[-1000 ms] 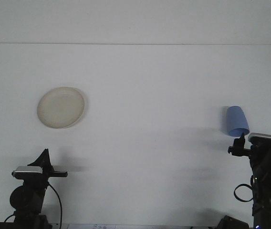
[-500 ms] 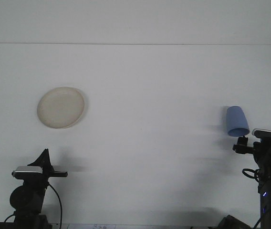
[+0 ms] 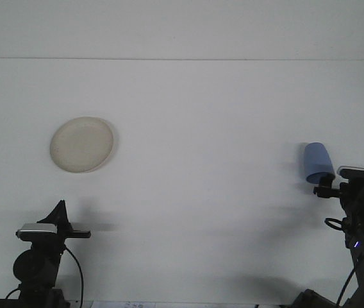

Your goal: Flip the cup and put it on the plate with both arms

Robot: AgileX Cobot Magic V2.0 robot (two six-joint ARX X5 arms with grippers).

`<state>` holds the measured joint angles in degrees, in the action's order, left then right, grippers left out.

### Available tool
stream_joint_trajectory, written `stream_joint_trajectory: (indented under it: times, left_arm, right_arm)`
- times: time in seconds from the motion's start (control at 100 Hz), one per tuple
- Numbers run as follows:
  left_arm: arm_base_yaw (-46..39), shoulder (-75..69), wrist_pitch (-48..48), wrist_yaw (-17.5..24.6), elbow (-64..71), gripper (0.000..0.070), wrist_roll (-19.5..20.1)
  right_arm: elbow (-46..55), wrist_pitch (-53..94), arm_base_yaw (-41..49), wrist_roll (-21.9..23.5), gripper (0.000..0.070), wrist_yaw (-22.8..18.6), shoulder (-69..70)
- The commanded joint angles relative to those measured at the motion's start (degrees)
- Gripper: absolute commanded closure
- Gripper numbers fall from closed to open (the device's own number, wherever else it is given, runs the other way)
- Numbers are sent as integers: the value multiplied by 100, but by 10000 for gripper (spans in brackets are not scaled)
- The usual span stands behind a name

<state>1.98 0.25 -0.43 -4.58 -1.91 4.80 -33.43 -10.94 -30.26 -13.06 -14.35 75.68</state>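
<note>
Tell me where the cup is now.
In the front view the cup lies on its side on the table's right side, just beyond the right pincer, far from the plate on the left.

We count one blue cup point(image 3: 318, 162), one cream plate point(image 3: 82, 144), one white table point(image 3: 201, 128) (bearing both), and two black robot arms, left point(image 3: 40, 256) and right point(image 3: 361, 218).

My right gripper point(image 3: 323, 187) covers the lower rim of the blue cup point(image 3: 318, 160), and I can't tell whether my fingers are around it or just beside it. Both my arms run off the bottom edge. My left gripper point(image 3: 60, 208) is empty, but too small and dark to read as open or closed.
</note>
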Motion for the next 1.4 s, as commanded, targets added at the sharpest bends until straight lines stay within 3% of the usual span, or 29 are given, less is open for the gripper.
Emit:
stream_joint_trajectory:
  times: [0.0,0.32,0.65,0.77,0.98,1.17,1.3,1.39]
  left_arm:
    - [-13,-7,59,-11,111,687,-46]
    - [-13,-7,59,-9,111,687,-44]
    - [-13,-7,59,-11,109,687,-44]
    - [-13,-7,59,-11,111,687,-46]
    - [-13,-7,59,-9,111,687,-46]
    - [-13,-7,59,-9,111,687,-46]
    - [-13,-7,59,-11,111,687,-44]
    - [-13,-7,59,-11,111,687,-44]
  right_arm:
    - [-15,-240,-13,-28,158,-76,223]
    - [-15,-1405,55,-24,183,-516,1115]
    - [-15,-1963,179,-24,597,-535,1482]
    - [-15,-2179,181,-9,694,-538,1482]
    - [-20,-2197,181,186,694,-535,1414]
    - [-20,-1674,181,866,695,-481,741]
    - [-72,-728,304,1567,696,-66,-188]
    - [-214,173,544,1801,696,-22,-885]
